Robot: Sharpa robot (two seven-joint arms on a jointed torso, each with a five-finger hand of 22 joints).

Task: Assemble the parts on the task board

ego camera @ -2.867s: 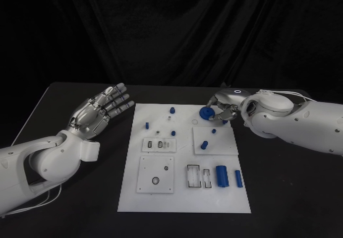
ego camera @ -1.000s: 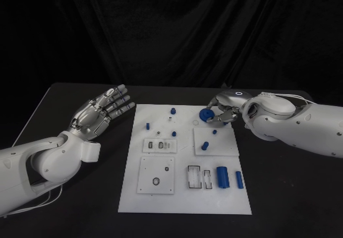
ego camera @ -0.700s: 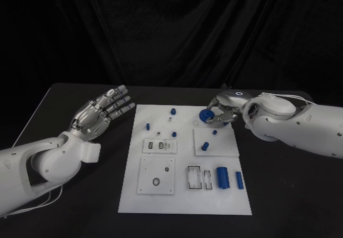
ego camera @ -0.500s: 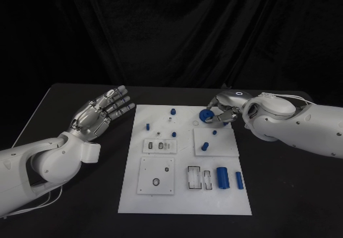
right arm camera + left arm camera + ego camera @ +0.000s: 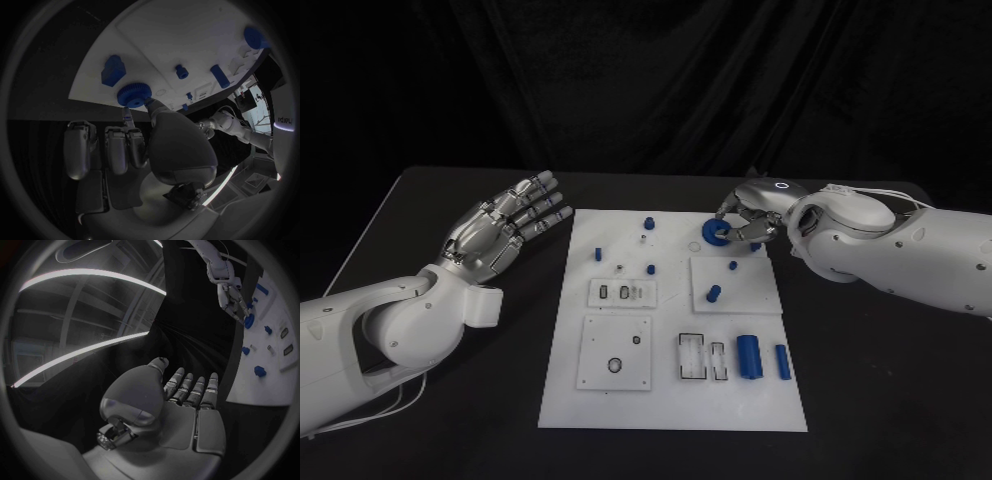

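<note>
My right hand (image 5: 750, 216) pinches a blue ridged gear (image 5: 714, 233) between thumb and finger, just above the far right corner of the white task board (image 5: 672, 400). The right wrist view shows that gear (image 5: 133, 93) at the fingertips of the right hand (image 5: 150, 145), close to the board's edge (image 5: 187, 30) and beside a blue block (image 5: 113, 70). My left hand (image 5: 502, 225) hovers left of the board, palm down, fingers spread and holding nothing. The left wrist view shows the left hand (image 5: 181, 405) with the gear (image 5: 249, 320) far off.
Two blue cylinders (image 5: 749, 356) (image 5: 782, 361) lie at the board's near right. Blue pegs stand on a raised square plate (image 5: 711, 294) (image 5: 731, 265). Small blue pieces (image 5: 648, 221) (image 5: 599, 253) (image 5: 652, 268) dot the far left part. Black table lies all round.
The right hand has barely moved and still holds the gear at the board's far right corner. The left hand has stayed put.
</note>
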